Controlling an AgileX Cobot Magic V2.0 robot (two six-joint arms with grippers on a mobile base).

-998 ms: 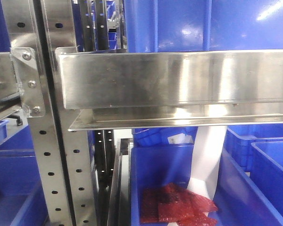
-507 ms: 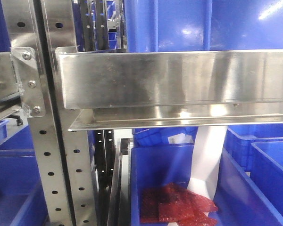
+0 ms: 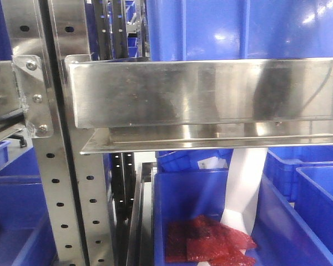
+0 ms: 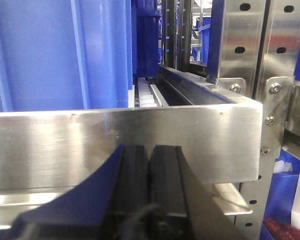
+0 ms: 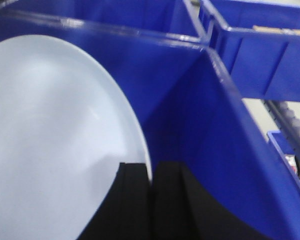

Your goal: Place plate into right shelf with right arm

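The plate, pale blue-white and glossy, fills the left of the right wrist view and stands tilted on edge inside a blue bin. My right gripper is shut on the plate's rim, one black finger on each face. The right shelf shows in the front view as a broad brushed-steel rail on perforated uprights; neither the plate nor any gripper appears there. In the left wrist view my left gripper is shut with nothing in it, just in front of a steel rail.
A large blue bin sits on the rail's level. Below it, a lower blue bin holds red bubble-wrap bags and a white paper strip. More blue bins stand beside the plate's bin.
In the front view a dark reflection has appeared on the right part of the steel rail and the highlights on the upper bin have shifted. The shelf and bins have not moved.
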